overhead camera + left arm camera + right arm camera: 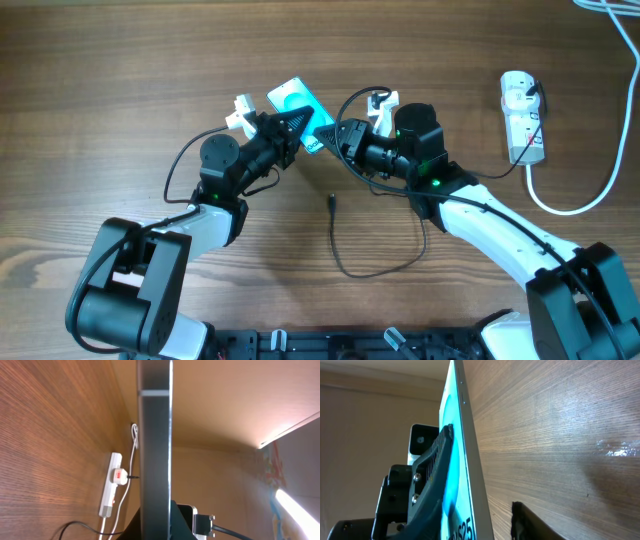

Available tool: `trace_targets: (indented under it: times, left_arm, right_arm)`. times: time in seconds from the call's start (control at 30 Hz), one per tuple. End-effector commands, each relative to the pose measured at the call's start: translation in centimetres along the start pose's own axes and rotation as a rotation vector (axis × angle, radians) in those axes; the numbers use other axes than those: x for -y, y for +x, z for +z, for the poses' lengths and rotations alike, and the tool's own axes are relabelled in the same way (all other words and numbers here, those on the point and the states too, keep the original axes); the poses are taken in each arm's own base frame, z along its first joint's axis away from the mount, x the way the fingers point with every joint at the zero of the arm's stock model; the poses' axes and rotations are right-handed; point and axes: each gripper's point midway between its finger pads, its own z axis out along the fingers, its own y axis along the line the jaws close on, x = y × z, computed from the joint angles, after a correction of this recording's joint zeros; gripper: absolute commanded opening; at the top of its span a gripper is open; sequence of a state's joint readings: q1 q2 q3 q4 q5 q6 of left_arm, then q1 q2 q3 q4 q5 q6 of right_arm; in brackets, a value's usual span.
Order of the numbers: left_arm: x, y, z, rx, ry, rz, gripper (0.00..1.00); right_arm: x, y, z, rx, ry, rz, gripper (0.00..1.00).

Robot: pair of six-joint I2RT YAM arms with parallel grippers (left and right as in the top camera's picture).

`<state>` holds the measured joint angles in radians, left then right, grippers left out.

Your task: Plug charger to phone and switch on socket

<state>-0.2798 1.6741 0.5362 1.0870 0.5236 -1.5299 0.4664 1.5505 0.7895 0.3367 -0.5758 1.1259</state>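
Note:
The phone (pixel 293 100), with a teal screen and a pale rim, is held tilted up off the table between my two grippers. My left gripper (pixel 290 124) is shut on it; in the left wrist view the phone (pixel 155 445) shows edge-on between the fingers (pixel 156 512). My right gripper (pixel 330 135) is open at the phone's lower end. In the right wrist view one finger (pixel 535 525) stands apart from the phone's rim (pixel 472 470). The charger cable (pixel 345 265) lies loose, its tip (pixel 331 203) on the table. Its plug (pixel 535 96) sits in the socket (pixel 520 125).
The socket's thick white cord (pixel 600 190) loops along the table's right edge. The socket also shows in the left wrist view (pixel 112 485). The black cable trails under my right arm towards the socket.

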Motion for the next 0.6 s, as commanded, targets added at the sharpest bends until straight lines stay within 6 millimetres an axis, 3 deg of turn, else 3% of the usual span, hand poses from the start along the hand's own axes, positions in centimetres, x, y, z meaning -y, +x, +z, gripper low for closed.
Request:
trace_targets:
  times: [0.0,0.1,0.3,0.57]
  left_arm:
    - [0.9,0.2,0.2,-0.018,0.010,0.040,0.04]
    - [-0.1,-0.2,0.0,-0.012,-0.027,0.019,0.04]
    - [-0.6,-0.5,-0.5,-0.041,-0.048,0.052,0.04]
    - [-1.4,-0.5,-1.0,-0.079,-0.078,0.019,0.04]
  right_arm:
    - [0.9,0.1,-0.1,-0.019,0.007,-0.009,0.53]
    - [0.5,-0.6,-1.0,-0.022,-0.017,-0.024,0.57]
    - [0.2,-1.9,-3.5,0.011,-0.002,-0.085,0.89]
    - [0.1,-2.1,-7.5,0.098,0.127,-0.219,0.92]
